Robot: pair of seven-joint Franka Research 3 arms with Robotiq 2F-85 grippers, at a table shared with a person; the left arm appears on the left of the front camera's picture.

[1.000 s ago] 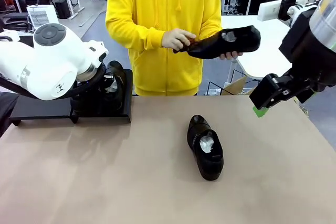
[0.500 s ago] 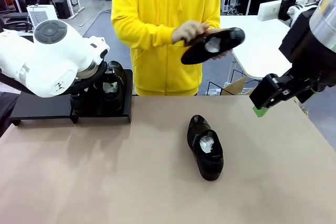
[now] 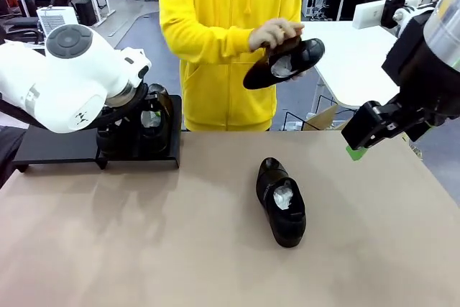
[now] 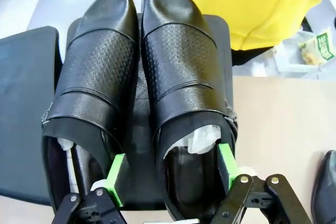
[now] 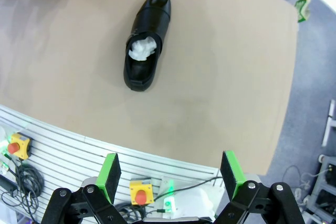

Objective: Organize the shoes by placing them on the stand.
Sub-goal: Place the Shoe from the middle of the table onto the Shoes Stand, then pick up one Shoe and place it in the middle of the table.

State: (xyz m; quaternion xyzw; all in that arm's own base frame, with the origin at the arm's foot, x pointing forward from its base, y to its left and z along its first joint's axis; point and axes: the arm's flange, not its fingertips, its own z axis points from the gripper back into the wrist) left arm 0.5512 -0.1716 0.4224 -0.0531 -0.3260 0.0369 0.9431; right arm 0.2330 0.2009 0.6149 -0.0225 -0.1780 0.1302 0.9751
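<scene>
Person's hands (image 3: 274, 34) have tipped the held shoe (image 3: 284, 64) steeper and closer to the chest. left gripper (image 4: 172, 169) has let go: its pads are spread astride the heel of the end shoe (image 4: 184, 72) on the stand (image 4: 26, 103), tight beside the neighbour shoe (image 4: 97, 77). Both are glossy black with perforated vamps and white paper stuffing. The loose shoe (image 3: 282, 203) lies mid-table (image 3: 144, 249). right gripper (image 5: 170, 174) is spread wide, empty, well apart from it.
</scene>
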